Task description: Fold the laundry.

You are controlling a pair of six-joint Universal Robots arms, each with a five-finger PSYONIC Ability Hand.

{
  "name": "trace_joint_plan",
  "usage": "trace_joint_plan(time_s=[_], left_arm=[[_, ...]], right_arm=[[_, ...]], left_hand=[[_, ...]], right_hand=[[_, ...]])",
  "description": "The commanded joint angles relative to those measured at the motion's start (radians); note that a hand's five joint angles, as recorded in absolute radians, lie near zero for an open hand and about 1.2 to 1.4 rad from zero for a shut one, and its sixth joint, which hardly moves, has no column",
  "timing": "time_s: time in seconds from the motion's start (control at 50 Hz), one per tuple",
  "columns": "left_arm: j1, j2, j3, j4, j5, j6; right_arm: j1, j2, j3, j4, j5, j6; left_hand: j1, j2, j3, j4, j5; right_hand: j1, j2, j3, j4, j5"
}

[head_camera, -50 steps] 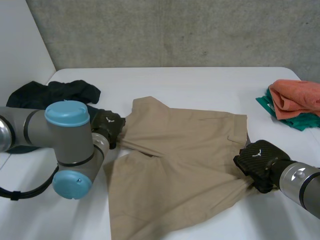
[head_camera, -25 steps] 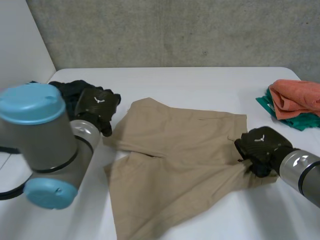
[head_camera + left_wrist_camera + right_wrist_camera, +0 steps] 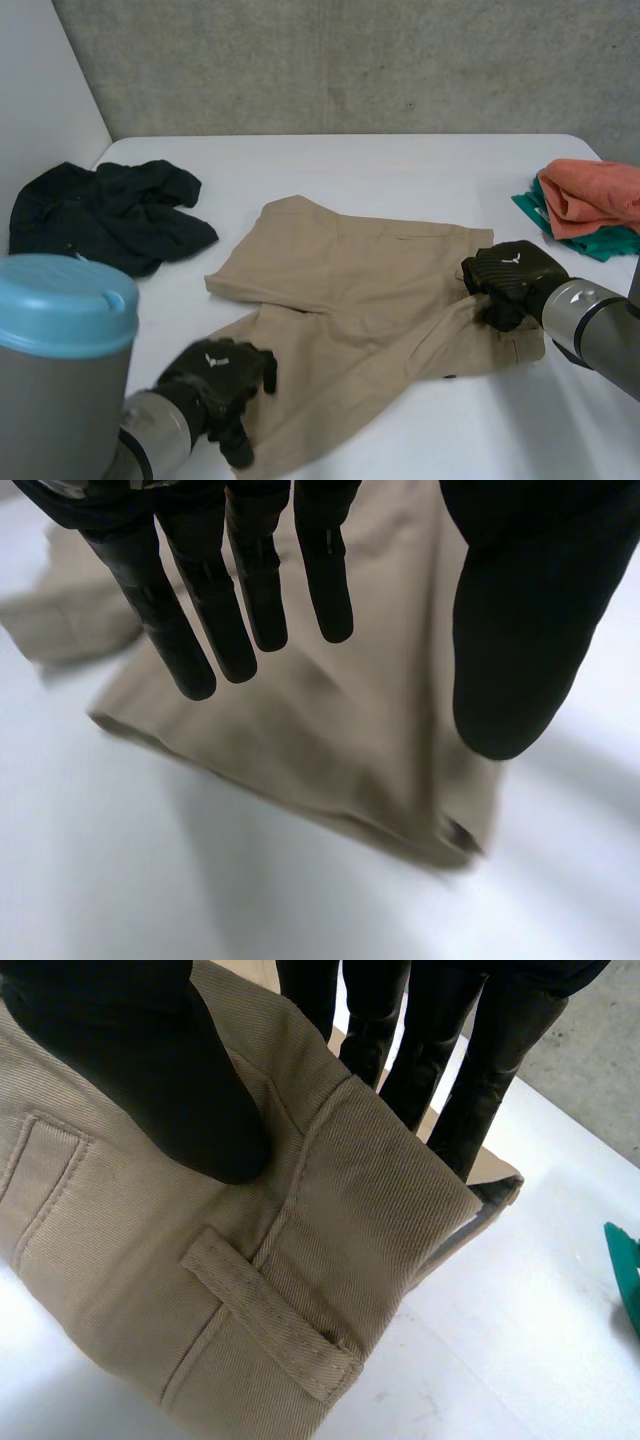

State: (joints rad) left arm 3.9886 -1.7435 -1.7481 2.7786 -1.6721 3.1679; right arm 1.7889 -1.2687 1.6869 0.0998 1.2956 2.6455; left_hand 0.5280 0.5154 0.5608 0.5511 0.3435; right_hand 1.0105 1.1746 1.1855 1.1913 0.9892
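Khaki shorts (image 3: 360, 290) lie spread in the middle of the white table (image 3: 400, 170). My right hand (image 3: 505, 282) is at their right edge, shut on the waistband. In the right wrist view its thumb (image 3: 150, 1060) presses on top of the waistband (image 3: 300, 1250) beside a belt loop, and the fingers (image 3: 490, 1050) go down behind the fold. My left hand (image 3: 222, 378) hovers at the near left leg of the shorts. Seen from the left wrist, its fingers (image 3: 180, 630) are straight and spread above the leg's hem (image 3: 330, 740), holding nothing.
A black garment (image 3: 100, 212) lies crumpled at the far left of the table. At the right edge an orange cloth (image 3: 592, 192) rests on a teal one (image 3: 600, 243). My left arm's blue cap (image 3: 60, 300) stands at the near left.
My left hand let go of the far left leg, opened, and swung toward me to the near left leg. My right hand shifted slightly away with the waistband.
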Motion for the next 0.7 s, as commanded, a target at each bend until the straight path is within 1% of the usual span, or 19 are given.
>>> trace_joint_plan(time_s=[0.02, 0.06, 0.08, 0.1, 0.12, 0.14, 0.24, 0.26, 0.32, 0.34, 0.4, 0.42, 0.44, 0.48, 0.5, 0.56, 0.58, 0.64, 0.7], left_arm=[[-0.032, -0.118, -0.019, 0.041, -0.001, -0.014], [-0.034, -0.151, -0.01, 0.05, -0.003, -0.016], [-0.034, -0.16, -0.007, 0.055, -0.003, -0.016], [-0.031, -0.172, 0.004, 0.07, -0.003, -0.016], [-0.031, -0.176, 0.015, 0.076, -0.005, -0.017], [-0.031, -0.176, 0.024, 0.085, -0.005, -0.017], [-0.025, -0.18, 0.129, 0.17, -0.011, 0.001], [-0.011, -0.191, 0.187, 0.218, -0.018, 0.004], [0.039, -0.252, 0.281, 0.295, -0.046, 0.039], [0.091, -0.304, 0.345, 0.335, -0.079, 0.105], [0.15, -0.376, 0.444, 0.389, -0.124, 0.248], [0.165, -0.417, 0.506, 0.43, -0.141, 0.33], [0.164, -0.436, 0.537, 0.458, -0.143, 0.374], [0.156, -0.494, 0.6, 0.531, -0.143, 0.452], [0.155, -0.554, 0.654, 0.618, -0.141, 0.51], [0.164, -0.629, 0.712, 0.742, -0.127, 0.57], [0.167, -0.674, 0.751, 0.806, -0.12, 0.59], [0.167, -0.756, 0.824, 0.872, -0.088, 0.606], [0.168, -0.812, 0.875, 0.871, -0.045, 0.604]], right_arm=[[0.0, -0.001, 0.0, -0.012, 0.001, -0.001], [0.0, -0.001, 0.0, -0.014, 0.002, -0.001], [0.0, -0.001, 0.0, -0.014, 0.002, -0.001], [-0.002, -0.003, -0.003, -0.017, 0.002, -0.001], [-0.002, -0.003, -0.004, -0.017, 0.002, -0.001], [0.0, -0.003, -0.006, -0.018, 0.002, -0.001], [0.004, -0.001, -0.032, -0.031, 0.002, -0.004], [0.007, 0.006, -0.05, -0.032, 0.005, -0.007], [0.017, 0.05, -0.104, -0.044, 0.013, -0.01], [0.018, 0.066, -0.121, -0.051, 0.014, -0.009], [0.026, 0.127, -0.199, -0.083, 0.025, -0.013], [0.029, 0.144, -0.22, -0.095, 0.028, -0.016], [0.032, 0.161, -0.242, -0.109, 0.031, -0.019], [0.047, 0.219, -0.31, -0.17, 0.042, -0.036], [0.05, 0.242, -0.334, -0.193, 0.047, -0.045], [0.058, 0.322, -0.415, -0.293, 0.067, -0.097], [0.058, 0.34, -0.432, -0.319, 0.071, -0.113], [0.07, 0.414, -0.504, -0.434, 0.102, -0.165], [0.083, 0.489, -0.559, -0.503, 0.123, -0.191]], left_hand=[[0.128, 0.141, 0.096, 0.105, 0.138], [0.275, 0.287, 0.242, 0.252, 0.285], [0.401, 0.413, 0.368, 0.377, 0.411], [0.687, 0.699, 0.654, 0.664, 0.697], [0.832, 0.845, 0.799, 0.809, 0.842], [0.868, 0.88, 0.835, 0.845, 0.878], [0.868, 0.881, 0.835, 0.845, 0.878], [0.868, 0.881, 0.835, 0.845, 0.878], [0.868, 0.881, 0.835, 0.845, 0.878], [0.868, 0.881, 0.835, 0.845, 0.878], [0.868, 0.881, 0.835, 0.845, 0.878], [0.868, 0.881, 0.835, 0.845, 0.878], [0.868, 0.881, 0.835, 0.845, 0.878], [0.868, 0.881, 0.835, 0.845, 0.878], [0.868, 0.881, 0.835, 0.845, 0.878], [0.868, 0.881, 0.835, 0.845, 0.878], [0.868, 0.881, 0.835, 0.845, 0.878], [0.868, 0.881, 0.835, 0.845, 0.878], [0.868, 0.881, 0.835, 0.845, 0.878]], right_hand=[[0.386, 0.222, 0.211, 0.205, 0.233], [0.386, 0.222, 0.211, 0.205, 0.233], [0.386, 0.222, 0.211, 0.205, 0.233], [0.386, 0.222, 0.211, 0.205, 0.233], [0.386, 0.222, 0.211, 0.205, 0.233], [0.386, 0.222, 0.211, 0.205, 0.233], [0.386, 0.222, 0.211, 0.205, 0.233], [0.386, 0.222, 0.211, 0.205, 0.233], [0.386, 0.222, 0.211, 0.205, 0.233], [0.386, 0.222, 0.211, 0.205, 0.233], [0.386, 0.222, 0.211, 0.205, 0.233], [0.386, 0.222, 0.211, 0.205, 0.233], [0.386, 0.222, 0.211, 0.205, 0.233], [0.386, 0.222, 0.211, 0.205, 0.233], [0.386, 0.222, 0.211, 0.205, 0.233], [0.386, 0.222, 0.211, 0.205, 0.233], [0.386, 0.222, 0.211, 0.205, 0.233], [0.386, 0.222, 0.211, 0.205, 0.233], [0.386, 0.222, 0.211, 0.205, 0.233]])
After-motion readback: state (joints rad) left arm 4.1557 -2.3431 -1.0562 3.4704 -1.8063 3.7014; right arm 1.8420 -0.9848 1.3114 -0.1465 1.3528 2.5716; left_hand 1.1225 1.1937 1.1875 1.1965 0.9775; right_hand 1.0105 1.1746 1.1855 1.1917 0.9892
